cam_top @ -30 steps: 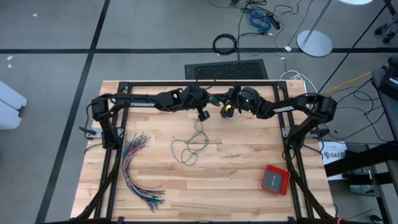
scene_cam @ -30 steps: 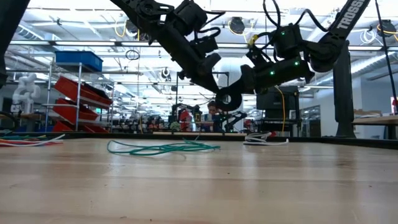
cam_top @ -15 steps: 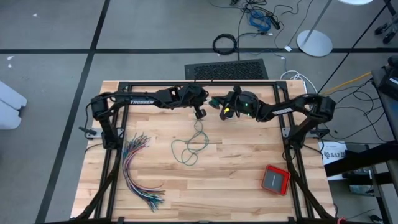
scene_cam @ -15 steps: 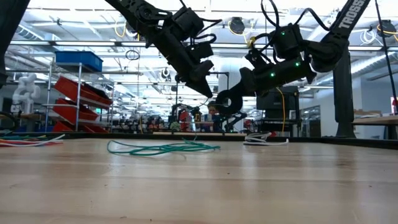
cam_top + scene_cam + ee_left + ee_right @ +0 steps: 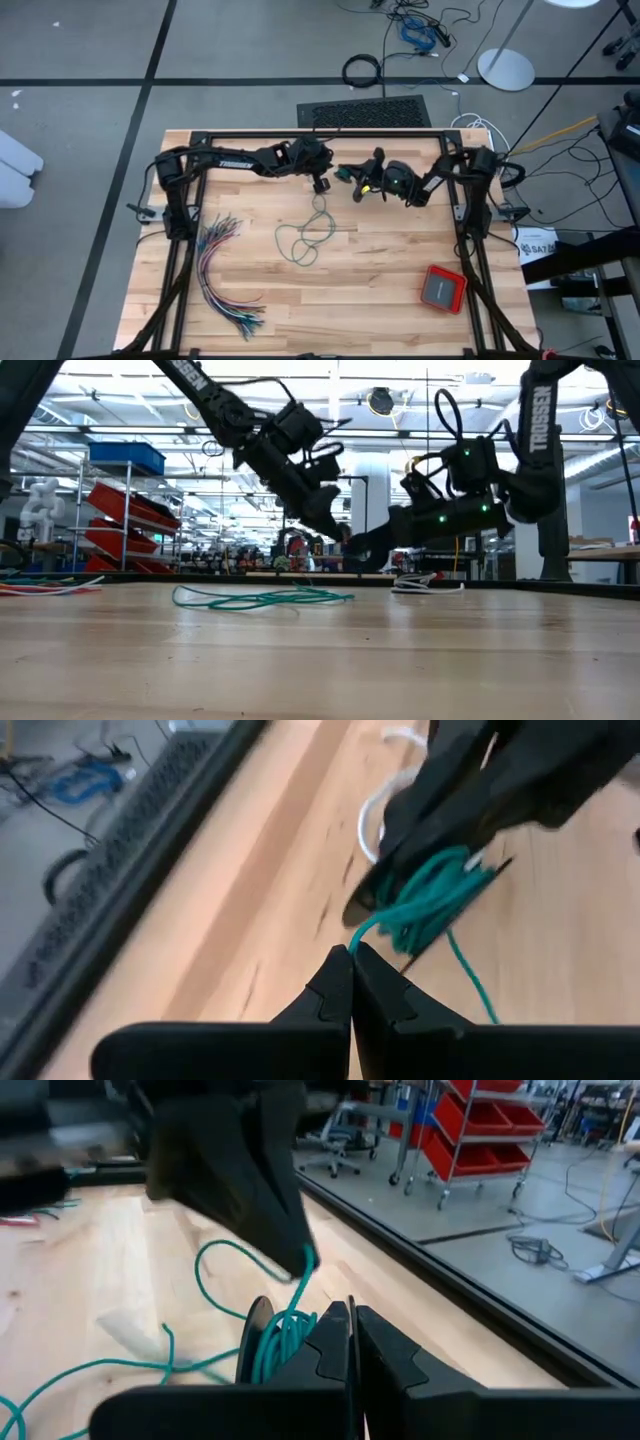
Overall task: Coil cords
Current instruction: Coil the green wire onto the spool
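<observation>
The teal cord (image 5: 298,240) lies in loose loops on the wooden table (image 5: 400,250). One strand rises to my two grippers above the far middle. My left gripper (image 5: 352,955) (image 5: 322,186) is shut on that strand. My right gripper (image 5: 350,1320) (image 5: 350,174) is shut and points level at the left one, with a small teal coil (image 5: 430,900) on its fingers. The other cord's white end (image 5: 372,815) (image 5: 430,586) lies on the table beyond them; its black part is hidden. My left gripper pinches a single teal strand (image 5: 305,1262) at its fingertips, slanting down from the table's left. The strand runs slack, one way to the coil and one way down to the loops on the table. My right gripper carries several teal turns (image 5: 285,1338) wound around its shut fingers near their tips. The fingers come level from the table's right. The coil is lifted clear of the table. Whether a strand lies between the fingers, the coil hides.
A fan of many-coloured wires (image 5: 220,270) lies at the near left. A red box (image 5: 443,288) sits at the near right. Black frame rails (image 5: 300,135) run along the table's far edge and sides. A black cable ring (image 5: 362,70) lies on the floor beyond.
Both grippers have sunk toward the table, staying shut and close together. The right arm has folded at the elbow and its gripper has come a little toward the near side. The loops on the table have stayed where they were.
</observation>
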Robot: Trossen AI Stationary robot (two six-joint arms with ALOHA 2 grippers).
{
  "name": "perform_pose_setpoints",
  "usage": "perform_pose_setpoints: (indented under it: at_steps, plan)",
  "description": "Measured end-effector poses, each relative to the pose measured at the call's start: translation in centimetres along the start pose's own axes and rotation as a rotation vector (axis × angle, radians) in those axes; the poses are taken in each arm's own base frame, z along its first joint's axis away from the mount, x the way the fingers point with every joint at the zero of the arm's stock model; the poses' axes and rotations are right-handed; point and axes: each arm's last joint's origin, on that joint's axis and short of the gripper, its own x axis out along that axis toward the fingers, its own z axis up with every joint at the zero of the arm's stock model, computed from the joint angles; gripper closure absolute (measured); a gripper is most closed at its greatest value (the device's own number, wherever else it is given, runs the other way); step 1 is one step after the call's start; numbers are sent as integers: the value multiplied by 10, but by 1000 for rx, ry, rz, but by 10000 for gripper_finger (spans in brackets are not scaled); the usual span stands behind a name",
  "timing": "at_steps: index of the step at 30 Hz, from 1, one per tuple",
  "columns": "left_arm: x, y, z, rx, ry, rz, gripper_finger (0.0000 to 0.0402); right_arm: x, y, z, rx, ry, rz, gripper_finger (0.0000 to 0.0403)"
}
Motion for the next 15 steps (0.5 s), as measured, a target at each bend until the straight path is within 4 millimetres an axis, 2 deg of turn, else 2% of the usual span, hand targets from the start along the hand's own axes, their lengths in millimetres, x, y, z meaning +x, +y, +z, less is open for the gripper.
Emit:
perform_pose_setpoints:
  at_steps: [5,15]
  plan:
    - [11,-1,-13,-6,26,-33,401,2,3,-9,1,-36,5,403]
    - [15,-1,-12,30,1,-41,401,2,3,-17,3,2,4,403]
